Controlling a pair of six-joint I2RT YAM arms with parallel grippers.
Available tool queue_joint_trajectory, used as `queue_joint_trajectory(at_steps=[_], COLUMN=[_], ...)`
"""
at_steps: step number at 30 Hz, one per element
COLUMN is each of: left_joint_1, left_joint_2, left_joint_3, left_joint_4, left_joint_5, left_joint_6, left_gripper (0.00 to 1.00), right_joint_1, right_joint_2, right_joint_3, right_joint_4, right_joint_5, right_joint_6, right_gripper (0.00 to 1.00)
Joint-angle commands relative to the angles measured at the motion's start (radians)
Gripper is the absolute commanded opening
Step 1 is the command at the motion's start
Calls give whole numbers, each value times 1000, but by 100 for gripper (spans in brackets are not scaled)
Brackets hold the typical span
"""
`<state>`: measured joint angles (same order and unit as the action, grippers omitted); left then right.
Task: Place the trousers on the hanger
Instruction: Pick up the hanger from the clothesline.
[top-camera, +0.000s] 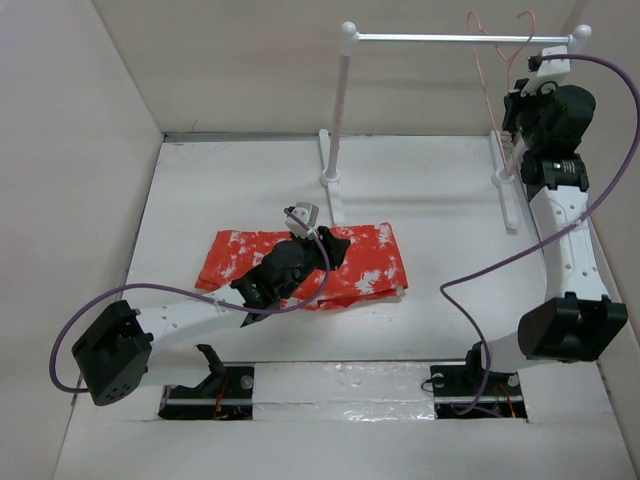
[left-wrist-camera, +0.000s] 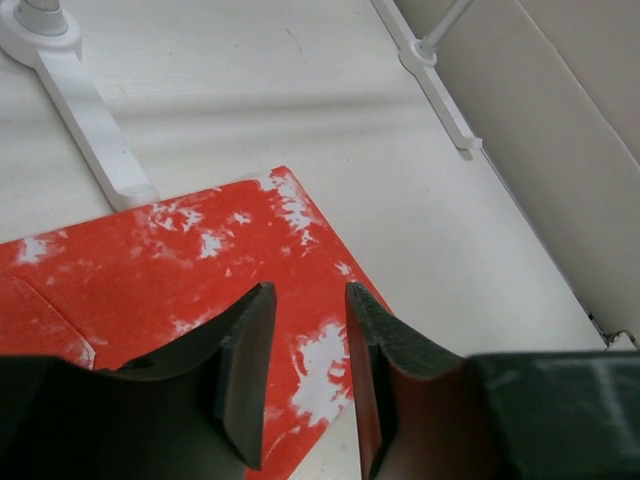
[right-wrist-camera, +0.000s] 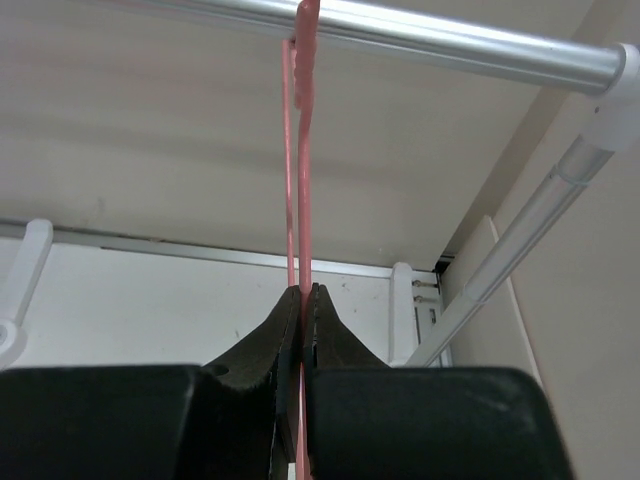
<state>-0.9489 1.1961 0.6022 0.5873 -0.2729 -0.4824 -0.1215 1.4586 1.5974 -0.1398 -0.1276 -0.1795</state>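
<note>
The trousers (top-camera: 372, 268) lie folded flat on the table, orange-red with white splotches. My left gripper (top-camera: 335, 246) hovers low over their right part. In the left wrist view its fingers (left-wrist-camera: 250, 360) stand apart, nothing between them, with the trousers (left-wrist-camera: 180, 255) and their near edge below. The hanger (top-camera: 482, 62), thin pink wire, hangs from the white rail (top-camera: 450, 39) at the back right. My right gripper (top-camera: 512, 115) is raised to it. The right wrist view shows that gripper (right-wrist-camera: 303, 295) shut on the hanger (right-wrist-camera: 299, 150) wire below the rail (right-wrist-camera: 460, 42).
The rail stands on two posts with long white feet (top-camera: 330, 165) (top-camera: 507, 190) at the back of the table; the left foot (left-wrist-camera: 92, 125) lies just beyond the trousers. White walls (top-camera: 70, 150) close in the left, right and back.
</note>
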Motion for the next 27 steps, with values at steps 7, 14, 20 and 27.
queue_joint_trajectory(at_steps=[7,14,20,27], left_joint_1=[-4,-4,-13,-37], left_joint_2=[13,39,147,391], left_joint_3=[33,100,288,579], left_joint_4=[60,59,25,-76], left_joint_5=[47,81,129,51], left_joint_6=[-2,5,5,56], left_gripper=[43,44,47,48], right_joint_1=[25,57,189,333], right_joint_2=[-165,-211,-329,-421], right_joint_3=[-264,-361,-608,-792], right_joint_4=[184,175,174,75], right_joint_5=[86,82,114,197], right_joint_6=[32,38,84,124], right_gripper=[0,0,0,0])
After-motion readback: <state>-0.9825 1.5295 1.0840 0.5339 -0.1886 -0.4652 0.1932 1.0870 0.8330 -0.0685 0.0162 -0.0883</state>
